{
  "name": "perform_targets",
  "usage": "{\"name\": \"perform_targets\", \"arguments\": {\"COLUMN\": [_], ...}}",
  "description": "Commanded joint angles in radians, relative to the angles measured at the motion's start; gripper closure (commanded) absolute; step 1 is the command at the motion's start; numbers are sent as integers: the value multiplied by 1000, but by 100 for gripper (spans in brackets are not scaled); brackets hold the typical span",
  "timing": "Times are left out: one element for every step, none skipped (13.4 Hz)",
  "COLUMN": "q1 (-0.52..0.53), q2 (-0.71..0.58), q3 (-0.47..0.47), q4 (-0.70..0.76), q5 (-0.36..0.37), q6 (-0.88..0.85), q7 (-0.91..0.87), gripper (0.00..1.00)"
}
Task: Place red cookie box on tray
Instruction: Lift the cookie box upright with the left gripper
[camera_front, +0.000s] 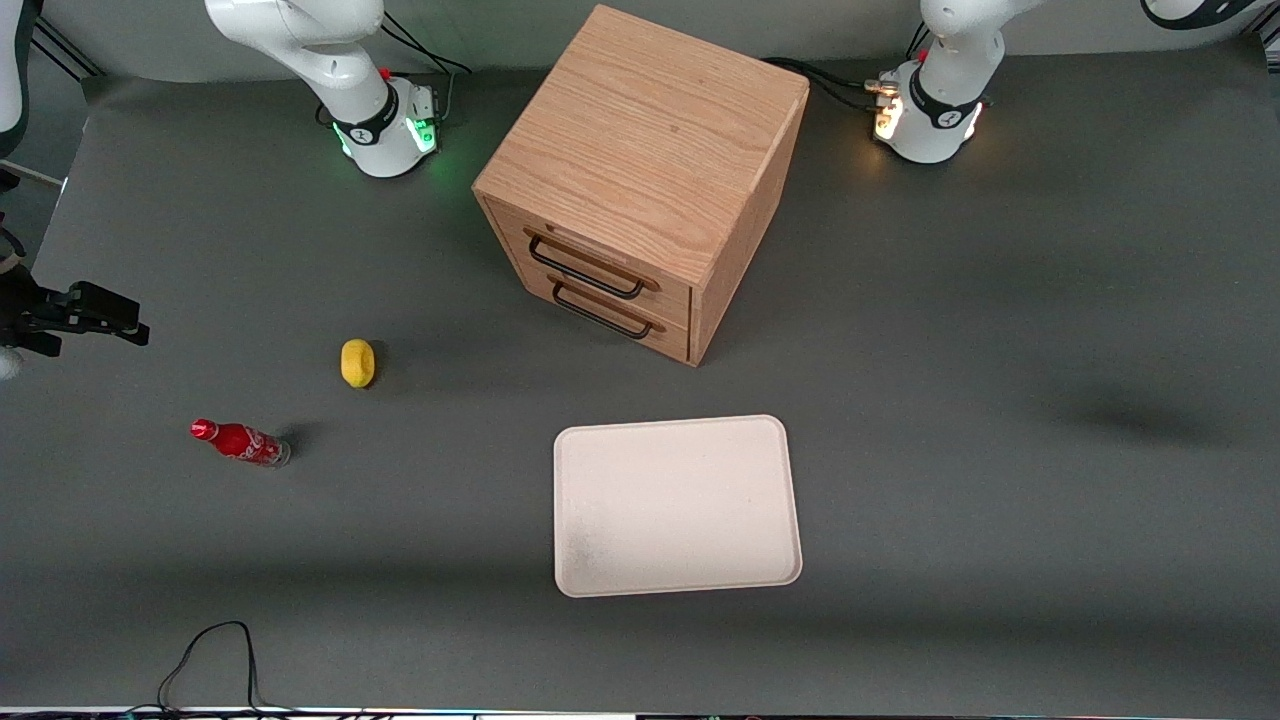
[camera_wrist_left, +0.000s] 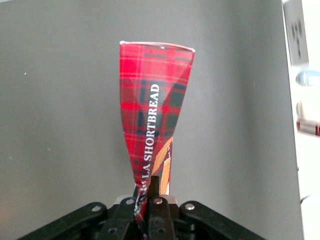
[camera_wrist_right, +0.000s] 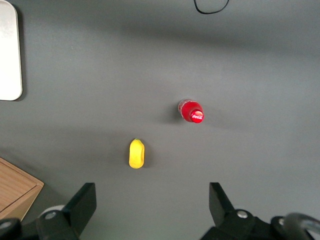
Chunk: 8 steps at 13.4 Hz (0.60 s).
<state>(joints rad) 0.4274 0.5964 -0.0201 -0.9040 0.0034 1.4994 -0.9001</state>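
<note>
The red cookie box (camera_wrist_left: 155, 100), in red tartan with white lettering, shows only in the left wrist view. It hangs from my left gripper (camera_wrist_left: 148, 193), which is shut on its narrow end. Bare grey tabletop lies below the box. Neither the box nor the gripper appears in the front view. The cream-white tray (camera_front: 677, 505) lies flat on the table near the front camera, with nothing on it. Its edge also shows in the right wrist view as a tray (camera_wrist_right: 7, 50).
A wooden two-drawer cabinet (camera_front: 640, 180) stands farther from the front camera than the tray. Toward the parked arm's end lie a yellow object (camera_front: 357, 362) and a small red cola bottle (camera_front: 240, 442). A black cable (camera_front: 210, 655) loops at the table's front edge.
</note>
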Motion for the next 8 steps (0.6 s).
{"name": "perform_targets", "arguments": {"q1": [-91,-142,-200,-270,-351,-421,-477,-533], "q2": [-72,-75,-86,-93,-93,-95,-96,-93], "q3": [-29,-35,-35,-34,-32,-32,-34,-34], "q4": [-18,-18,-21,-32,-38,-39,-46,-46], "q5": [7,9,12,24,55,69,69,63], "q6": [-62,-76,-91,-94,-96,-97,-114,-137], "q7": [136,153,161,170,168,161,155,162], "gripper": [100,100,100,100,100,100,100,100]}}
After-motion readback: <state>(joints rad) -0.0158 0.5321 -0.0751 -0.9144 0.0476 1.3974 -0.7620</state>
